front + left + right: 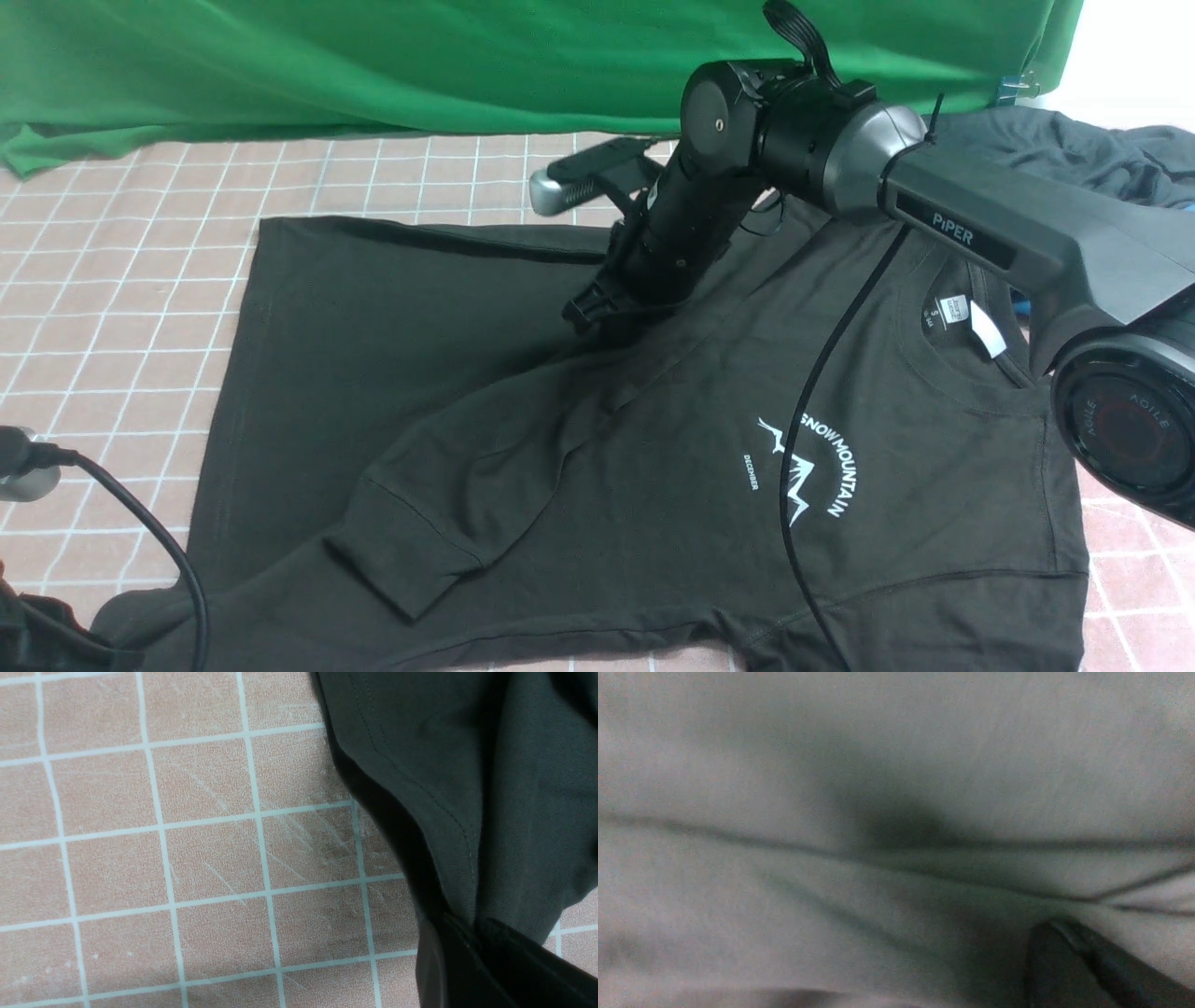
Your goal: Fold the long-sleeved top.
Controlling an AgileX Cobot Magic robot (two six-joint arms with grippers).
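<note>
Okay, from the front camera I see the top (579,485) spread flat on the pink checked table (121,308), chest side up. Its neck label (988,331) sits toward two o'clock and its hem toward nine. The white mountain print (808,467) lies just right of centre. One sleeve (448,504) is laid across the body, with its cuff pointing to seven o'clock. My right gripper (597,313) reaches in from three o'clock, and its tip is down on the fabric at about twelve o'clock of the top. Its jaws are together, but I cannot tell whether any cloth is caught between them. A green cloth (373,56) hangs along the far side, and a dark grey garment (1074,140) lies crumpled at two o'clock.

On the left wrist camera, my left gripper (472,938) is clamped on an edge of the top (467,765). The stitched hem gathers into the closed jaws, with bare table (187,858) beside it.

The right wrist camera is blurred. I see only creased fabric (831,765) very close and one dark finger (1073,966) against it.
</note>
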